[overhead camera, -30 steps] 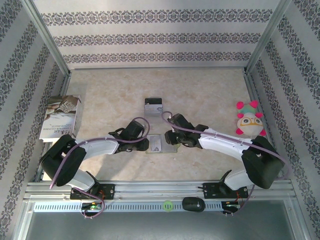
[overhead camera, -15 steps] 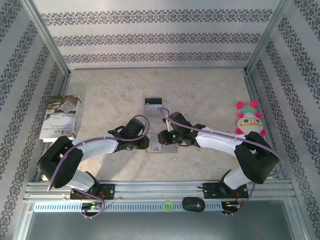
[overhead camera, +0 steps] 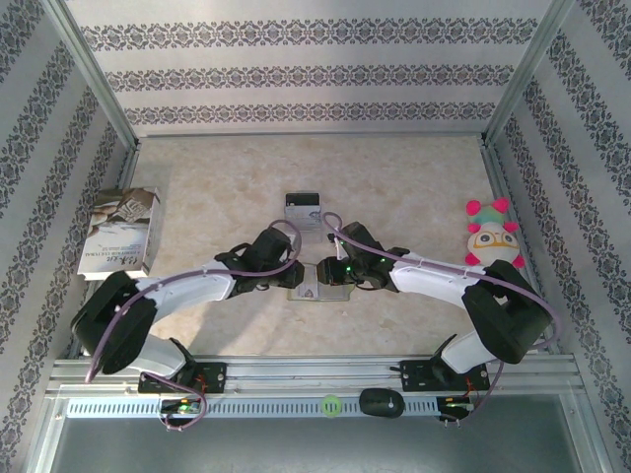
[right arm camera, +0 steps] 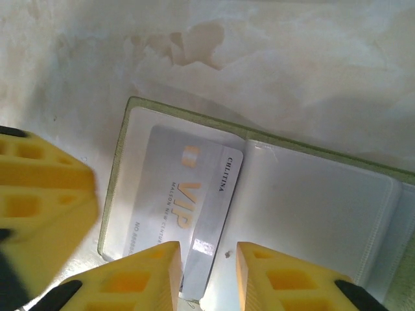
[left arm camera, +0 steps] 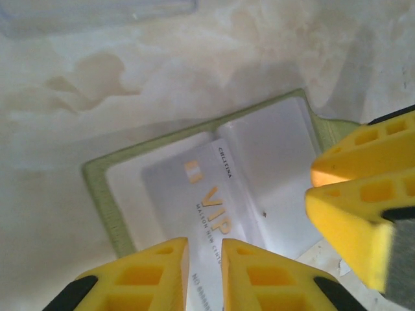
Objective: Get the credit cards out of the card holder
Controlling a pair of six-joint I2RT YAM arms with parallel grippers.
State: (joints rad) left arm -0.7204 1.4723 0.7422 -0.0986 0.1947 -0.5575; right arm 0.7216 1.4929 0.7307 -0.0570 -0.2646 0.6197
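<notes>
Pink-tufted plush toy (overhead camera: 490, 235) right, booklet (overhead camera: 120, 232) left, clear plastic box behind, all apart from open card holder (left arm camera: 97, 188) mid-bench (overhead camera: 414, 177), silver card (left arm camera: 214, 214) inside. Left end effector (left arm camera: 204, 272) almost together over silver card, grip unclear; right end effector (right arm camera: 207, 272) slightly apart above card's corner.

Boxed in by patterned walls (overhead camera: 315, 74).
Floored with a pale marbled tabletop (overhead camera: 414, 177), edged by metal posts (overhead camera: 94, 74), lit brightly and evenly.

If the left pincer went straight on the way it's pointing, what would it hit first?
Probably the credit card lying on the open card holder, right ahead of the left pincer; depth is hard to judge.
</notes>
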